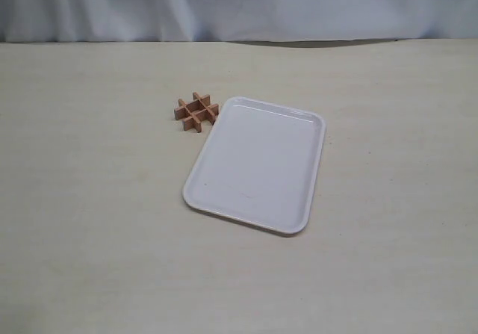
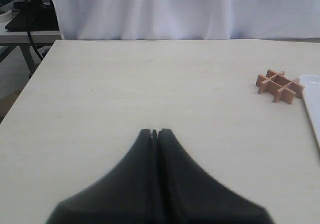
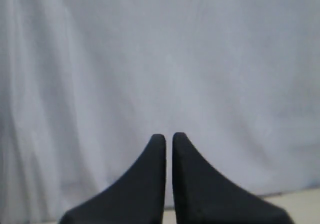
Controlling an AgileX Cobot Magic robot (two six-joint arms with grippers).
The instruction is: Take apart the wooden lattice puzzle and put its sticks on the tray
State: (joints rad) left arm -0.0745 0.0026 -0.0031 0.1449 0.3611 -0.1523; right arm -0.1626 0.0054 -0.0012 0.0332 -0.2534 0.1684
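Exterior view. The wooden lattice puzzle (image 1: pixel 197 111) sits whole on the table (image 1: pixel 89 214), four sticks locked in a hash. It lies at the far left corner of the tray (image 1: pixel 256 166), one stick end at the rim; touching or just beside, cannot tell. The tray is bare, no stick on it. No arm or gripper shows here. A pale curtain (image 1: pixel 224 5) hangs behind the table.

Left wrist view. The left gripper (image 2: pixel 154 132) is closed, tips pressed together, nothing between them. It hangs over bare table, well apart from the puzzle (image 2: pixel 280 85). A slice of the tray's rim (image 2: pixel 312 103) shows just beyond the puzzle.

Right wrist view. The right gripper (image 3: pixel 169 139) is closed too, only a thin slit between the jaws, holding nothing. It faces the curtain (image 3: pixel 160 58); a sliver of table (image 3: pixel 300 204) shows at one corner. Neither puzzle nor tray is in sight from here.

Judgement. The task is at its very start: no disassembly yet, the left arm parked away, the right already moving. The next move likely calls for one gripper to open, come down on the puzzle and pinch one outer stick. The other would probably need to brace the rest, since the notches interlock and a single pull may drag the whole grid. The right arm looks likely to reach first.
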